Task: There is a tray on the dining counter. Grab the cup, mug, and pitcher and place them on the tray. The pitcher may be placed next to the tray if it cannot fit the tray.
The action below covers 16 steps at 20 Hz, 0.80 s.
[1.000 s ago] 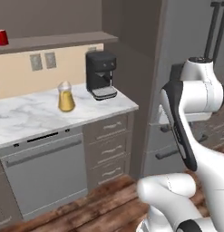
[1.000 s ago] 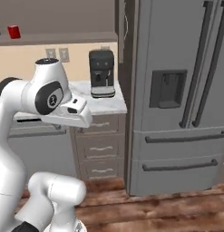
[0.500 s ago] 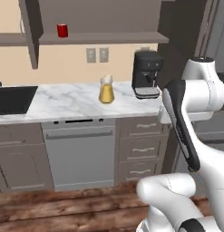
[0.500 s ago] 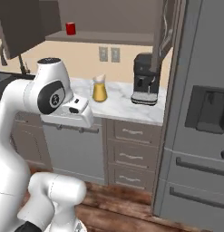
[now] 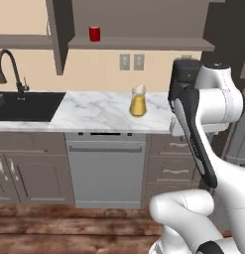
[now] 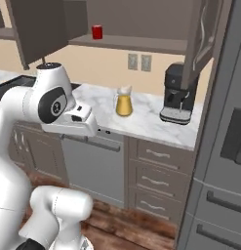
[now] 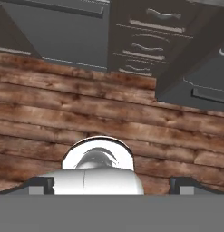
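Pitcher (image 5: 138, 102) stands upright on the marble table (image 5: 94, 111) right of the black sink (image 5: 25, 106), over the dishwasher (image 5: 105, 168), with the mug (image 5: 94, 33) on the shelf (image 5: 134, 43) above and left of it and the coffee machine (image 6: 177, 93) to its right. It looks rigid, smooth and likely slippery, heavier at its wide amber base, so the narrow clear neck seems the place to grip. The hand (image 7: 111, 183) is fully open and empty, aimed down at the wood floor (image 7: 86, 113) before the cabinets.
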### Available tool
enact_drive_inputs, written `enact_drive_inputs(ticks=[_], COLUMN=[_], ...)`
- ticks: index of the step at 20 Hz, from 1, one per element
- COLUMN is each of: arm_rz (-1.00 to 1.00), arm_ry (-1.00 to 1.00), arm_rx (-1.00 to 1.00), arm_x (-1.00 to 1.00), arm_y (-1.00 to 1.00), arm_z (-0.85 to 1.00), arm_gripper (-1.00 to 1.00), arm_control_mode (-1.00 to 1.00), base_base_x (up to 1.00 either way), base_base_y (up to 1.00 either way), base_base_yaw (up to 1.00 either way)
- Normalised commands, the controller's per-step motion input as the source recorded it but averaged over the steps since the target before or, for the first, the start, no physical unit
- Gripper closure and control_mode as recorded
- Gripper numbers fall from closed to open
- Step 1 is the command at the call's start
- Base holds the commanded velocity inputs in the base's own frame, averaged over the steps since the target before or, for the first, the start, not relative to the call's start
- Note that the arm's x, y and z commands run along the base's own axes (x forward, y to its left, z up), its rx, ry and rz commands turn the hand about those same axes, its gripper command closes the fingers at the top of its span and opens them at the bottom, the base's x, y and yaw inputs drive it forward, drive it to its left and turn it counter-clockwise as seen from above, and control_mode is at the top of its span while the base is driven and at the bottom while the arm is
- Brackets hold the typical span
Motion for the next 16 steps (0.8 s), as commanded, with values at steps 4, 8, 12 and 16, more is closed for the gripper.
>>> enact_drive_inputs(ticks=[4, 8, 12, 16], arm_rz=[0.0, 0.0, 0.0, 0.0], arm_ry=[0.0, 0.0, 0.0, 0.0], arm_rx=[0.0, 0.0, 0.0, 0.0], arm_x=[0.0, 0.0, 0.0, 0.0], arm_y=[0.0, 0.0, 0.0, 0.0], arm_z=[0.0, 0.0, 0.0, 0.0], arm_gripper=[-1.0, -1.0, -1.0, -1.0], arm_control_mode=[1.0, 1.0, 1.0, 1.0], base_base_x=[0.65, 0.44, 0.44, 0.55], base_base_y=[0.58, 0.74, 0.42, -0.01], base_base_yaw=[-0.09, -0.11, -0.15, -0.13])
